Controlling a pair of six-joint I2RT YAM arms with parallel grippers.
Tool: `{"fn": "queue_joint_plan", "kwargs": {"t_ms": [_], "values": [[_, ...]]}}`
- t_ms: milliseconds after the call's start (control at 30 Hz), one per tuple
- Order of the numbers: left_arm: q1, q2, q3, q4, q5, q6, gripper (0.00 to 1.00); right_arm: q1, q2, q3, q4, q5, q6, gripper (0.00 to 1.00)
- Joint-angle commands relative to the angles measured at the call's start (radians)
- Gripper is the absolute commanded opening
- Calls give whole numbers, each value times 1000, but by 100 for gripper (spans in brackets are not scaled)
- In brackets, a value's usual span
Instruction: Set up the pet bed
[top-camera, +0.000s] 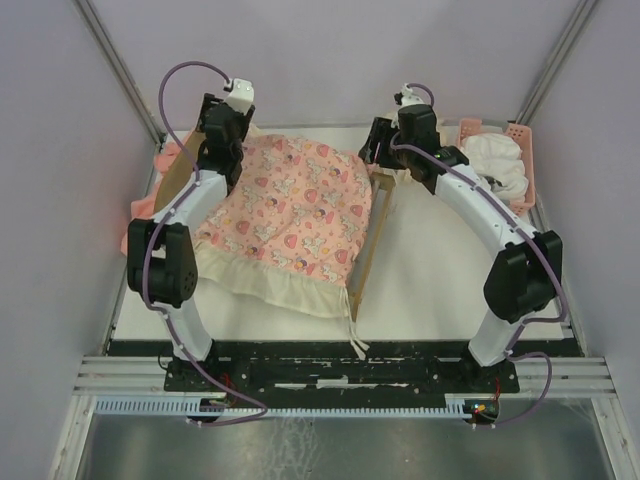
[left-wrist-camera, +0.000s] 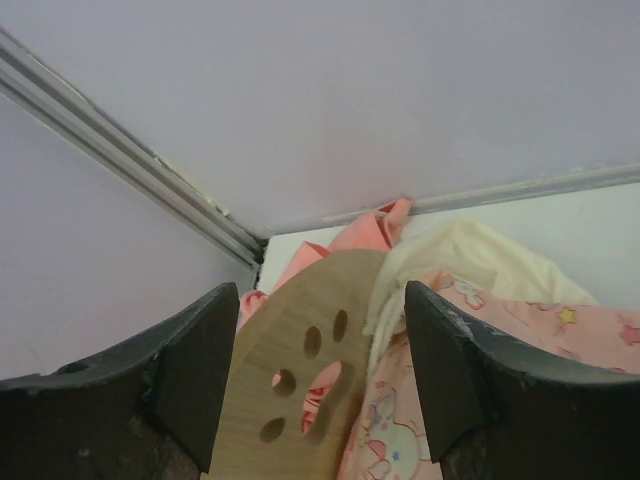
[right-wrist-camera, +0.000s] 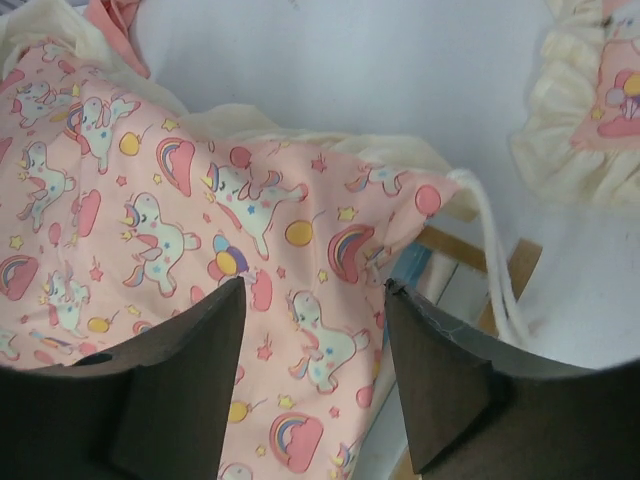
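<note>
The pet bed (top-camera: 372, 240) lies across the middle of the table, its light-wood side rail showing on the right. A pink unicorn-print cushion (top-camera: 290, 215) with a cream ruffle covers most of it. My left gripper (top-camera: 208, 148) is at the bed's back left end and stands open. In the left wrist view the left gripper (left-wrist-camera: 320, 370) has the rounded headboard (left-wrist-camera: 300, 390), with its paw-print cut-out, between its fingers without gripping it. My right gripper (top-camera: 378, 145) hangs open over the cushion's back right corner. In the right wrist view the right gripper (right-wrist-camera: 315, 340) is just above the cushion (right-wrist-camera: 200, 230), with the wooden rail (right-wrist-camera: 500, 265) beside it.
A pink plastic basket (top-camera: 527, 170) at the back right holds white and cream fabric (top-camera: 495, 160). A salmon-pink cloth (top-camera: 140, 208) lies bunched behind the headboard on the left. The enclosure walls stand close on both sides and at the back.
</note>
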Motion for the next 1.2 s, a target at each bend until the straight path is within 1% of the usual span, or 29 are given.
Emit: {"fn": "queue_joint_plan", "kwargs": {"t_ms": [0,100,133,167,233,300,333,400,467,533,633,733,833,867,967,1000,1067,1167], "values": [[-45,-115,81,-182,-10,-194,77,25,-94,34,-138,3,-17,70],[-98,-175,112,-292,-75,-323,80,46,-178,-52,-175,79,50,74],[-110,-193,129,-347,-59,-372,81,49,-208,-93,-175,97,83,74],[-118,-214,144,-430,-22,-424,81,54,-241,-136,-176,116,116,73],[-140,-260,144,-525,94,-516,80,64,-294,-205,-179,150,180,72],[-187,-316,104,-571,179,-558,79,67,-329,-237,-222,193,257,70],[-221,-345,70,-582,181,-561,79,68,-339,-247,-244,210,277,70],[-292,-404,-16,-576,186,-572,79,70,-354,-277,-250,230,299,68],[-356,-454,-108,-556,202,-601,79,69,-365,-328,-213,235,321,64],[-415,-488,-180,-540,224,-647,78,69,-354,-351,-186,207,330,63],[-504,-510,-282,-498,238,-713,77,69,-311,-353,-172,181,342,60],[-584,-503,-384,-416,204,-754,77,70,-247,-354,-148,169,339,56],[-625,-451,-407,-402,186,-767,77,68,-196,-349,-134,160,319,53],[-635,-430,-400,-405,175,-767,78,68,-183,-337,-153,189,310,51],[-655,-372,-374,-405,141,-760,78,64,-169,-326,-192,273,286,40],[-659,-353,-364,-404,128,-758,77,59,-171,-325,-198,293,281,36],[-666,-315,-345,-402,128,-758,69,51,-189,-334,-196,326,267,29],[-691,-288,-328,-370,153,-767,46,34,-208,-343,-188,364,241,22]]}}
